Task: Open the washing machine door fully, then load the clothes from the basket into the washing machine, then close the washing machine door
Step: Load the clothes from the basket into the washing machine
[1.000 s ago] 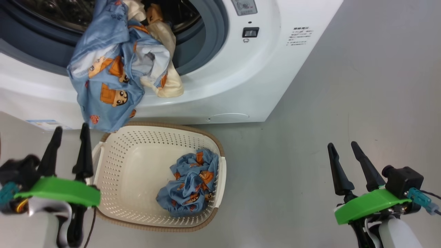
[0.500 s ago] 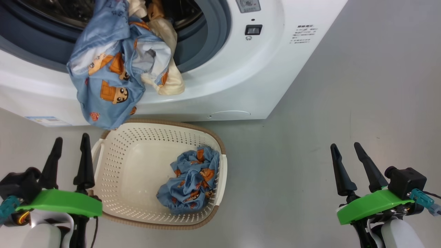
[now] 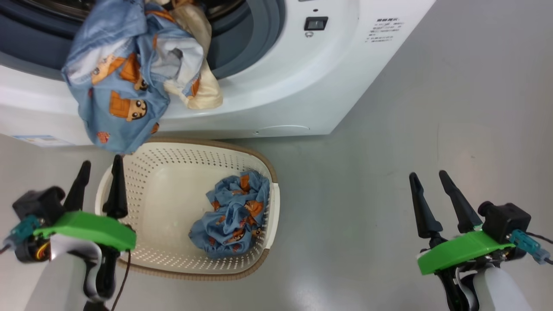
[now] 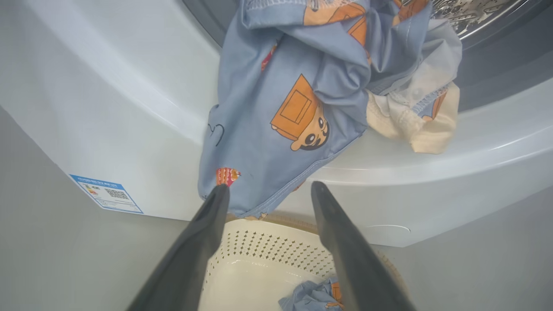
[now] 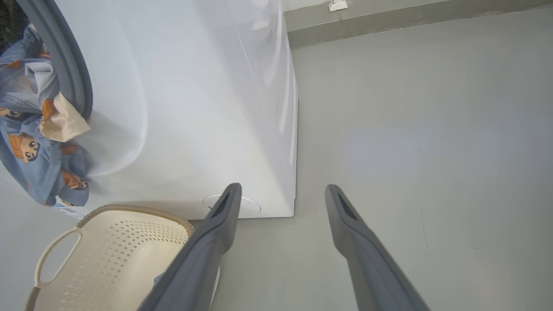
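Observation:
The white washing machine [image 3: 293,82] stands with its mouth uncovered; its door is out of view. One piece of the clothes [image 3: 121,86], light blue with orange figures and a cream lining, hangs out of the drum over the front lip, also in the left wrist view [image 4: 302,99]. Another crumpled piece [image 3: 233,216] lies in the cream basket [image 3: 173,172] on the floor before the machine. My left gripper [image 3: 100,170] is open and empty over the basket's left rim. My right gripper [image 3: 427,181] is open and empty over bare floor, far right of the basket.
Grey floor [image 3: 432,108] stretches to the right of the machine. A blue label sticker [image 4: 106,194] sits low on the machine's front. A wall base with a small white socket [image 5: 338,5] runs beyond the machine.
The head camera has shifted, so machine and basket sit a little left and up in the picture. Both grippers stay open and empty; the left one now sits nearer the basket's rim.

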Robot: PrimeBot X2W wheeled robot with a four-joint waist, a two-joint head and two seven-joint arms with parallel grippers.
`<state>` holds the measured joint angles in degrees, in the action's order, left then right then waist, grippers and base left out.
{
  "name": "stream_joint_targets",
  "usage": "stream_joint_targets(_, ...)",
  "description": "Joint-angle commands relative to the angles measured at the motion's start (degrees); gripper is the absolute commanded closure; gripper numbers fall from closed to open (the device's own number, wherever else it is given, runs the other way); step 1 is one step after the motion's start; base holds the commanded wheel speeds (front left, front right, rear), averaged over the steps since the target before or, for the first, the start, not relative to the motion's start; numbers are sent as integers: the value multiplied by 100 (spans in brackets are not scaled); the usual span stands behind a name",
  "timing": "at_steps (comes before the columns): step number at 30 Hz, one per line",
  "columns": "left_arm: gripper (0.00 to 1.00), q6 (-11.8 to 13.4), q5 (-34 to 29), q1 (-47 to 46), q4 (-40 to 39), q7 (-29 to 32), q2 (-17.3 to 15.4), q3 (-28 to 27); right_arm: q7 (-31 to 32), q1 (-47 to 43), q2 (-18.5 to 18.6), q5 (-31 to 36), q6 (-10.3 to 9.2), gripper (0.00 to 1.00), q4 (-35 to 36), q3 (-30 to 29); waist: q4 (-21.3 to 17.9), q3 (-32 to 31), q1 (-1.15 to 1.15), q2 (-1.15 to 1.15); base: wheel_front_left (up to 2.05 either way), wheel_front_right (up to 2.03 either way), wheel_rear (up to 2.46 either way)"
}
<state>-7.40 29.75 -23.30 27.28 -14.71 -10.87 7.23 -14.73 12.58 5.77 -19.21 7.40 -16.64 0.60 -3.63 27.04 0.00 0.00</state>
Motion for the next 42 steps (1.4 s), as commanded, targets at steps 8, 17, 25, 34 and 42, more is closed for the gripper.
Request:
stream_joint_targets(8,0,-9,206,-827,678,-29,-239,93,-27,174,-29,114,9,0,131,228,-171,295,0,0,0,0,0)
stream_joint_targets(17,0,-9,415,-1640,1503,-29,-399,370,-27,281,-61,124,9,0,131,339,-356,462,0,0,0,0,0)
stream_joint_targets(25,0,-9,530,-2166,1863,-29,-566,556,-27,347,-98,132,9,0,151,386,-463,616,0,0,0,0,0)
stream_joint_targets(34,73,-9,719,-2466,2003,-29,-682,830,-27,428,-140,144,9,0,153,399,-531,687,0,0,0,0,0)
stream_joint_targets(42,100,-9,805,-2390,1826,-29,-682,902,-27,423,-166,149,9,0,167,327,-474,676,0,0,0,0,0)
